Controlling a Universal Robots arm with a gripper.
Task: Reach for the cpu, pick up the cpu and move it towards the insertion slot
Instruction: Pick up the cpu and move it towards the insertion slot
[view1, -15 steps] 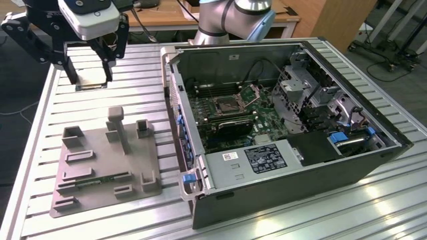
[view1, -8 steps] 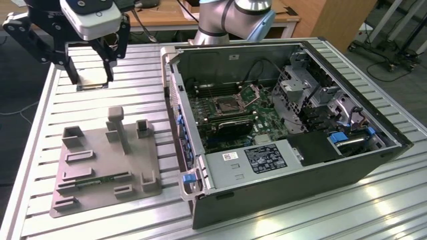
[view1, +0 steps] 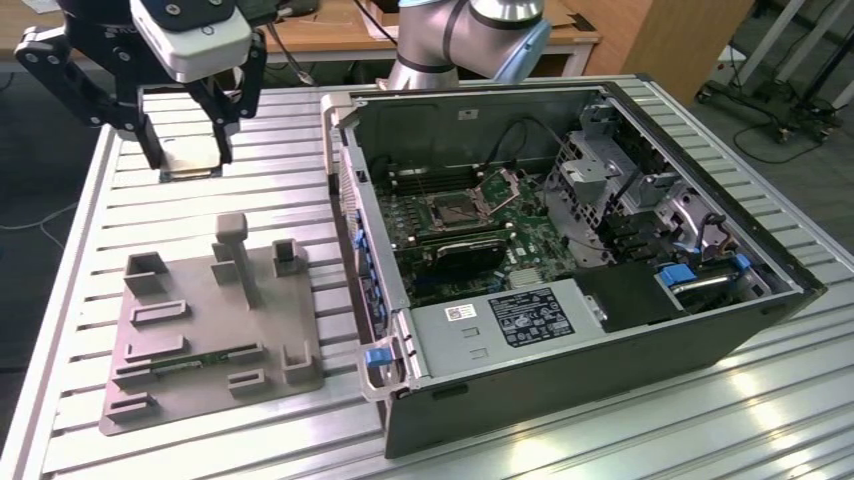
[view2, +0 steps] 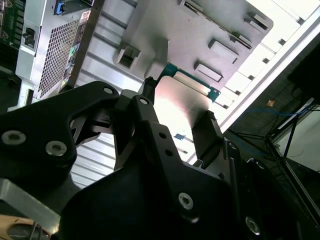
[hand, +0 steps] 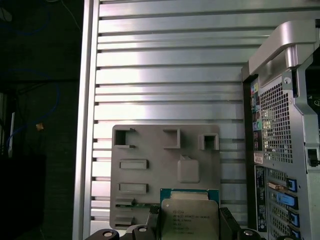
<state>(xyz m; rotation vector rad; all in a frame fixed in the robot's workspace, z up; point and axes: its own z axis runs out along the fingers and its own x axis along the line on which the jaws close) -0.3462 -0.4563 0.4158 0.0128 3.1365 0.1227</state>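
My gripper (view1: 186, 148) hangs above the far corner of the table, at the exterior view's left, and is shut on the cpu (view1: 187, 156). The cpu is a pale square plate held flat between the two black fingers. In the first wrist view the cpu (hand: 189, 214) shows its silver-grey top and green rim. In the second wrist view the cpu (view2: 181, 106) is a shiny plate with fingers (view2: 209, 131) on both sides. The insertion slot (view1: 450, 211) lies inside the open computer case (view1: 561, 420), dark centre in a metal frame, with its bracket (view1: 505, 189) raised. It is well to the exterior view's right of the gripper.
A grey plastic tray (view1: 200, 300) with raised posts and recesses lies on the slatted metal table (view1: 200, 215), below the gripper; a thin green memory strip (view1: 203, 358) rests in it. The case's tall side wall (view1: 350, 200) stands between tray and motherboard. The table's edge is close by.
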